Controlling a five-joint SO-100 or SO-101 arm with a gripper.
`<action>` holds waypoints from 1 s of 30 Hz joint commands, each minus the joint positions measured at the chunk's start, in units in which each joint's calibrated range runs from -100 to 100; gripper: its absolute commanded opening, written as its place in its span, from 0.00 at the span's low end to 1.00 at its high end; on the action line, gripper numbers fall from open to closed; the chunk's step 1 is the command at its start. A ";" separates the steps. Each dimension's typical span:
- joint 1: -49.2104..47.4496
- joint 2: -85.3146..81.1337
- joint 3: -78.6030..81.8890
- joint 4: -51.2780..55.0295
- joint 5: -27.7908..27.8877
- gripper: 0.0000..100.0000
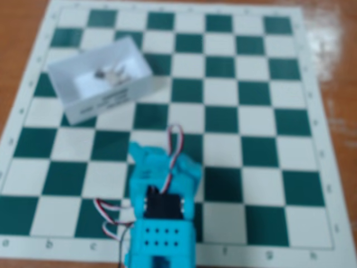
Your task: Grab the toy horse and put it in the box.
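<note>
**Horse in the box, arm low on the board**

In the blurred fixed view, the toy horse (113,75) lies inside the white box (106,100), which sits near the chessboard's (245,117) upper left edge, well apart from the fingertips and up-left of them. The turquoise arm (162,223) rises from the bottom edge, its gripper (153,152) pointing down at the board. Several open squares separate fingertips from the box wall; the board's right half is bare. Blur hides whether the fingers are spread or closed; nothing is seen between them.
</note>
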 commanded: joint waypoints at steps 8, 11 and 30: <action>1.09 -8.15 0.36 18.18 -1.59 0.35; 1.24 -8.15 0.36 20.76 -1.59 0.35; 2.02 -8.15 0.36 24.91 -1.59 0.35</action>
